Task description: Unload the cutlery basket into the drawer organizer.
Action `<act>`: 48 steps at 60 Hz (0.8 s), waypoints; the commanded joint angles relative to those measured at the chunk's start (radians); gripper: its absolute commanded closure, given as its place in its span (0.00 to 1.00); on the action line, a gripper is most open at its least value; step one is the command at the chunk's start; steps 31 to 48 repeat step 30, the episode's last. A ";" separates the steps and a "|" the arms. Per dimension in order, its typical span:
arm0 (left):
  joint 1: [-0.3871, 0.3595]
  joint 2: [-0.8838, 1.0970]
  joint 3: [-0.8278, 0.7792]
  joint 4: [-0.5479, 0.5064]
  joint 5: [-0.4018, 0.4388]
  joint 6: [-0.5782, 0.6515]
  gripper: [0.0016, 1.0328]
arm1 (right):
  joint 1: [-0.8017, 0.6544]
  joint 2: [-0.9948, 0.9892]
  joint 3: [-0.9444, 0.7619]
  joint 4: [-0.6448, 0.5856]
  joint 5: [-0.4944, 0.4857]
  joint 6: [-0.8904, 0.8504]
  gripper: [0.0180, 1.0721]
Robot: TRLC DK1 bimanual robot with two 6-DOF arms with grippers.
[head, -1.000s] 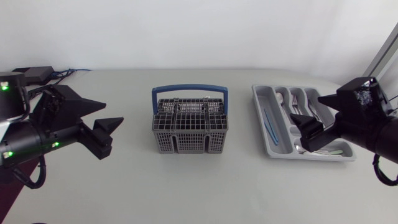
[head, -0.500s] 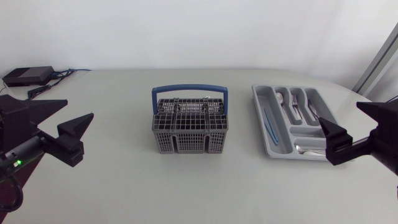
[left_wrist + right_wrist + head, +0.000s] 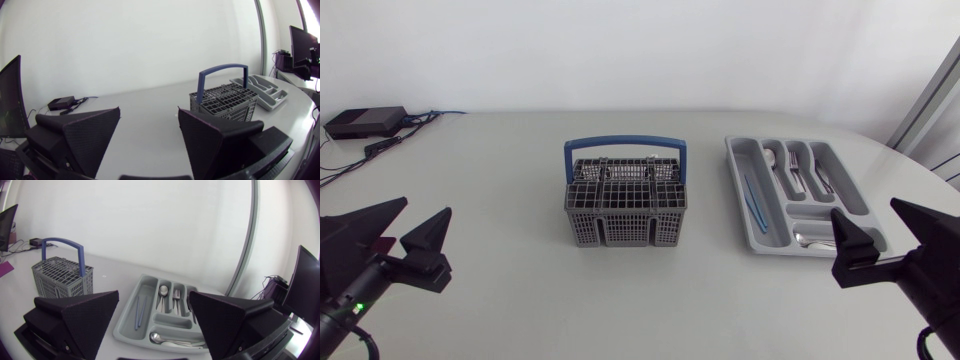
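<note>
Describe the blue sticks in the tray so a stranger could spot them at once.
On the table, find the grey tray to the right of the basket. In its long compartment nearest the basket lie the blue sticks, lengthwise. They are the only blue thing in the tray; everything else there is silver cutlery.

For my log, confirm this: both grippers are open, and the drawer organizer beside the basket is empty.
Not empty: the right wrist view shows the drawer organizer holding cutlery. The rest stands: the left gripper and right gripper are open.
</note>
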 commanded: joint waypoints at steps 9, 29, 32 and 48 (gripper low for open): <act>0.030 -0.126 -0.123 0.047 -0.043 -0.103 0.04 | -0.026 -0.106 -0.133 0.079 -0.015 0.124 0.04; 0.046 -0.204 -0.190 0.069 -0.068 -0.151 0.04 | -0.039 -0.171 -0.204 0.122 -0.023 0.182 0.04; 0.046 -0.204 -0.190 0.069 -0.068 -0.151 0.04 | -0.039 -0.171 -0.204 0.122 -0.023 0.182 0.04; 0.046 -0.204 -0.190 0.069 -0.068 -0.151 0.04 | -0.039 -0.171 -0.204 0.122 -0.023 0.182 0.04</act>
